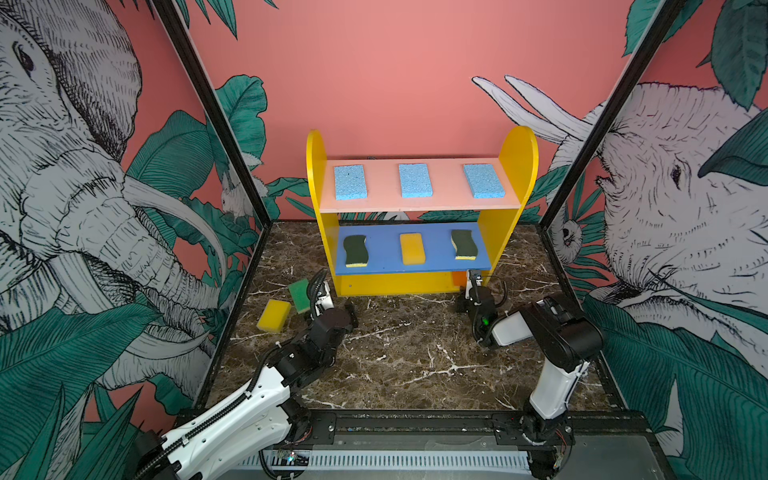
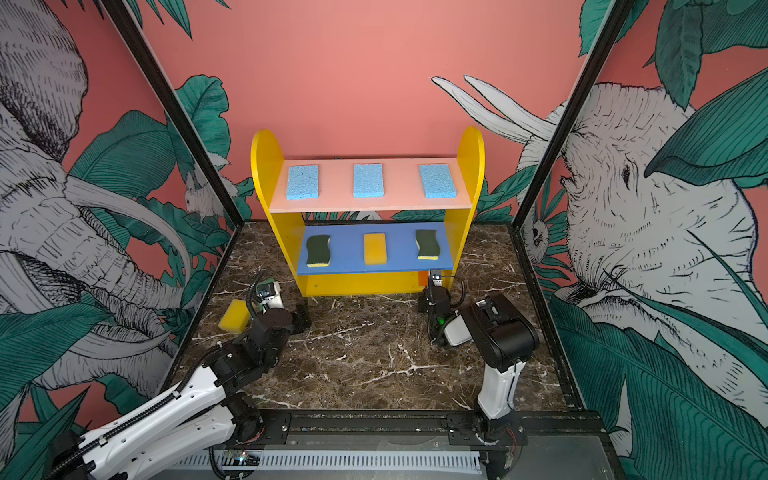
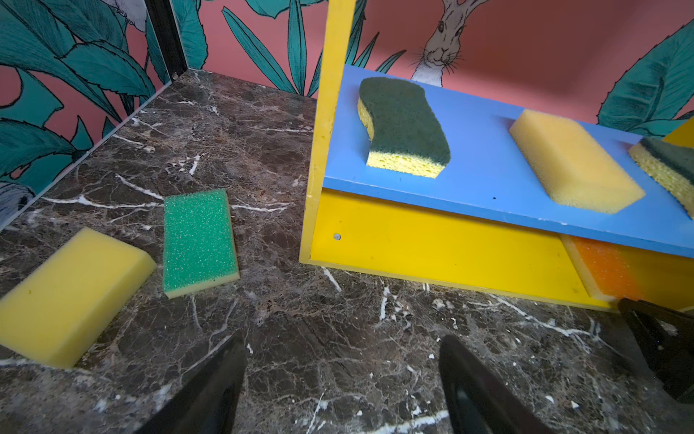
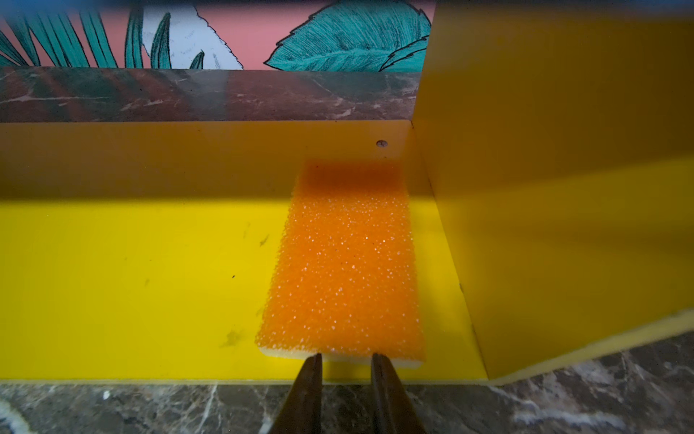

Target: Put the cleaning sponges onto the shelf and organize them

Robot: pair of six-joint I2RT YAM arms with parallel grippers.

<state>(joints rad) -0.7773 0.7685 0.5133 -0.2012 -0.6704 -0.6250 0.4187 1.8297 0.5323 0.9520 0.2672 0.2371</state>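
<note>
- Filled: pink top board of the shelf, three light-blue sponges in a row, upper centre of both top views
- Filled too: blue middle board, two wavy green-on-yellow sponges flanking a yellow sponge
- On the yellow base, right end: orange sponge, right gripper narrow, tips at its near edge; pinching or merely touching, cannot tell
- Left to shelve: bright green sponge and second yellow sponge on the marble floor, left of the shelf
- Close by, wide and empty: left gripper
- Judged seven of nine placed
</note>
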